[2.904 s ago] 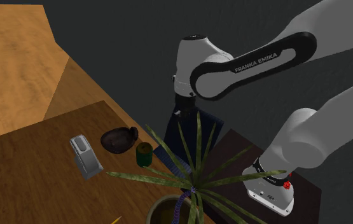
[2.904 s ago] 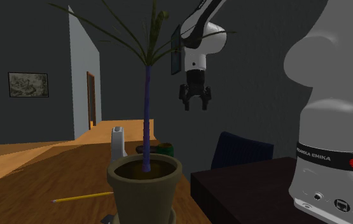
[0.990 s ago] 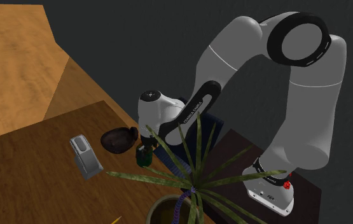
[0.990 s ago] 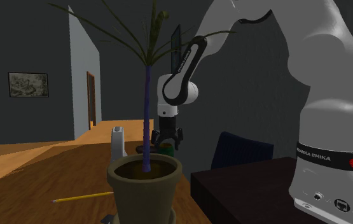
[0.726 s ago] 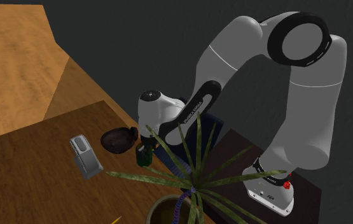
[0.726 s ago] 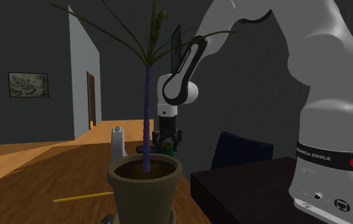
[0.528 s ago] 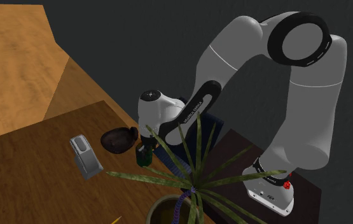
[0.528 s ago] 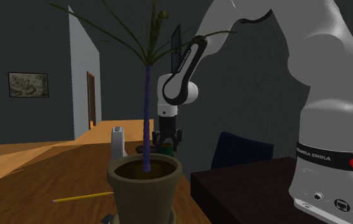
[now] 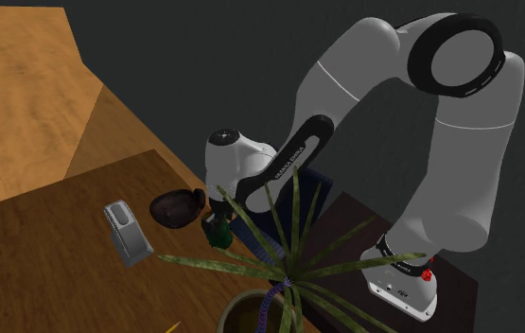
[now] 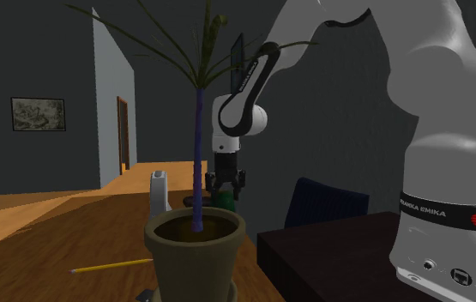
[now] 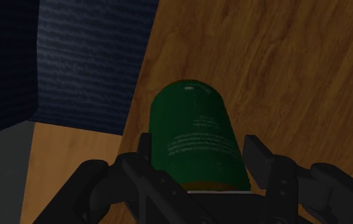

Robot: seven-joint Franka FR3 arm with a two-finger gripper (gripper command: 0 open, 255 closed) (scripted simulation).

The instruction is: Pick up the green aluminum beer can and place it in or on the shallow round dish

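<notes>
The green can (image 9: 218,234) hangs just above the wooden table (image 9: 52,255), clasped between the fingers of my black gripper (image 9: 218,223), which is shut on it. In the wrist view the can (image 11: 197,137) sits between both fingers (image 11: 144,151) with the wood grain beneath it. From the second exterior view the gripper (image 10: 226,184) points straight down onto the can (image 10: 227,201), partly behind the plant's stem. The shallow round dish (image 9: 177,208), dark brown, lies on the table just to the shoulder view's left of the can.
A tall potted plant (image 10: 195,244) stands on the table close to the can, its long leaves (image 9: 279,246) spreading under my arm. A grey upright object (image 9: 126,230) stands to the shoulder view's left of the dish. A yellow pencil (image 10: 111,266) lies by the pot. A dark blue chair (image 10: 326,204) stands off the table's edge.
The fingers closed from wide apart onto the can. The hand has since risen a little, taking the can up off the table.
</notes>
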